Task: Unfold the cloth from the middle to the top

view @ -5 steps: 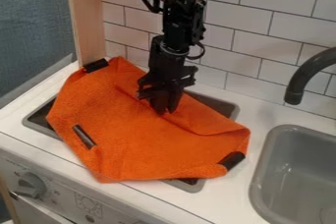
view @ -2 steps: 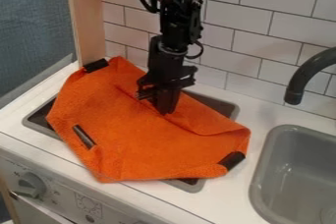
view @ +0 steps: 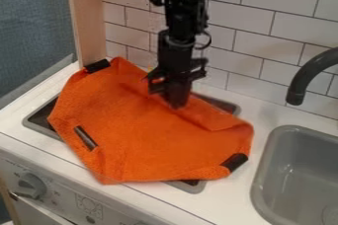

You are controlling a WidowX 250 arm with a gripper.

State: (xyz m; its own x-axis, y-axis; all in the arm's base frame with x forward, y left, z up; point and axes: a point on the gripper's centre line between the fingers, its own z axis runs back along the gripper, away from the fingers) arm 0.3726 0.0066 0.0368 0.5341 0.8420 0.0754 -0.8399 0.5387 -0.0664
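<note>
One cloth (view: 155, 145), orange, fuzzy textile, many-sided, partly folded, with dark strips (view: 85, 137), lying across a grey recessed tray (view: 195, 186) in a smooth white counter (view: 231, 197). One gripper (view: 177, 106), black, angular, pinching the cloth near its upper fold.

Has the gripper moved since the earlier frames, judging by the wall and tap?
Yes. The gripper has shifted toward the tiled wall and somewhat to the picture's right, closer to the black tap.
</note>
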